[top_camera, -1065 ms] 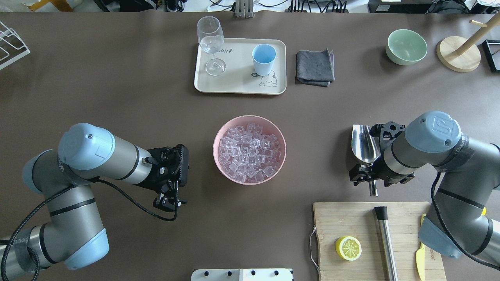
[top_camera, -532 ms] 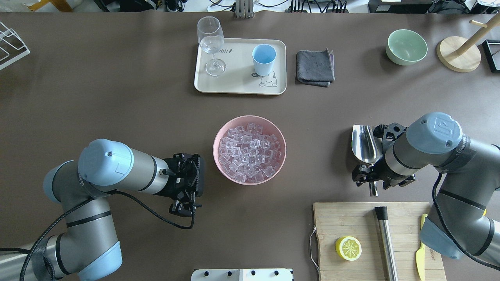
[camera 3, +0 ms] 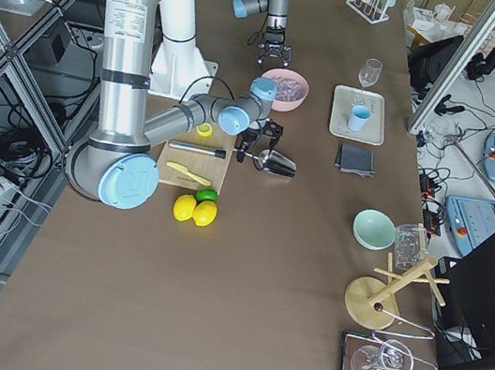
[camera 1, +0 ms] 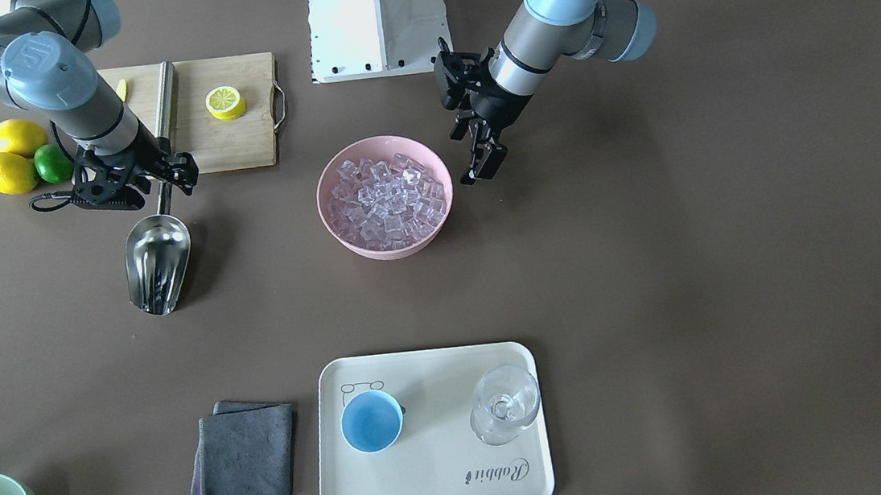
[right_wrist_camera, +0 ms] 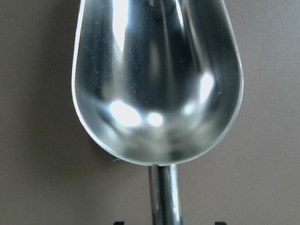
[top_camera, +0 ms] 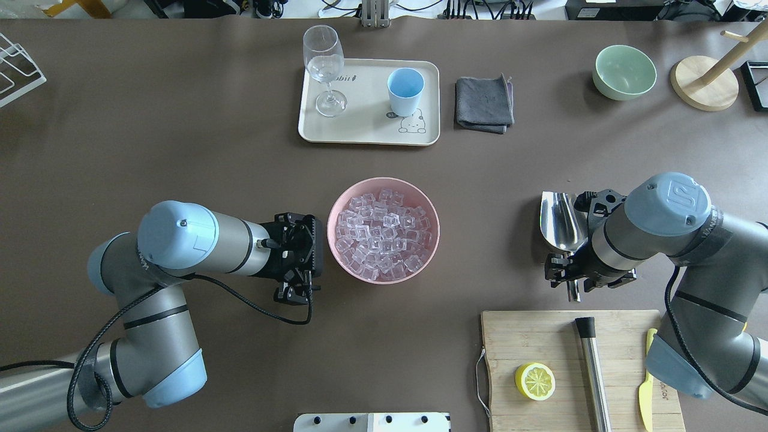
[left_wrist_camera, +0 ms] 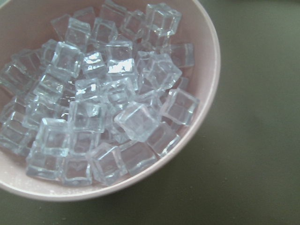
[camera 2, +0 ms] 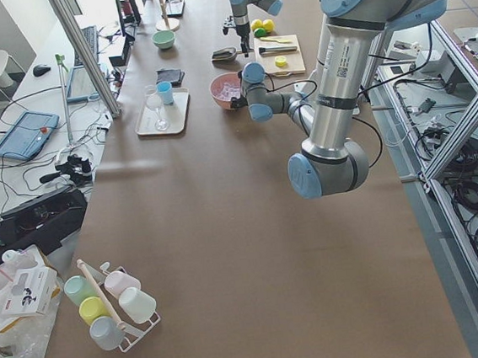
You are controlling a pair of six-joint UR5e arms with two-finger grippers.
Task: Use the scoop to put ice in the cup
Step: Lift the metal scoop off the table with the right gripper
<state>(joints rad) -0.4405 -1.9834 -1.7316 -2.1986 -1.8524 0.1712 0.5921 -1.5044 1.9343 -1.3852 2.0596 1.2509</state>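
The ice (top_camera: 384, 237) is a heap of clear cubes in a pink bowl (top_camera: 384, 180) at the table's middle; it fills the left wrist view (left_wrist_camera: 108, 103). The light-blue cup (top_camera: 405, 90) stands empty on a cream tray (top_camera: 360, 129) at the far side. The steel scoop (top_camera: 558, 222) lies on the table at the right, empty, with its trough in the right wrist view (right_wrist_camera: 157, 79). My right gripper (top_camera: 573, 279) is open and straddles the scoop's thin handle. My left gripper (top_camera: 295, 294) is open and empty, close to the bowl's left rim.
A stemmed glass (top_camera: 324, 66) shares the tray. A grey cloth (top_camera: 484, 103) lies right of it. A green bowl (top_camera: 624, 72) and wooden stand (top_camera: 704, 82) are far right. A cutting board (top_camera: 516, 336) holds a lemon half (top_camera: 535, 381), metal rod (top_camera: 593, 372) and knife (top_camera: 645, 390).
My left arm has moved right, bringing its gripper up beside the pink bowl. My right gripper has shifted slightly over the scoop's handle. The scoop has not moved.
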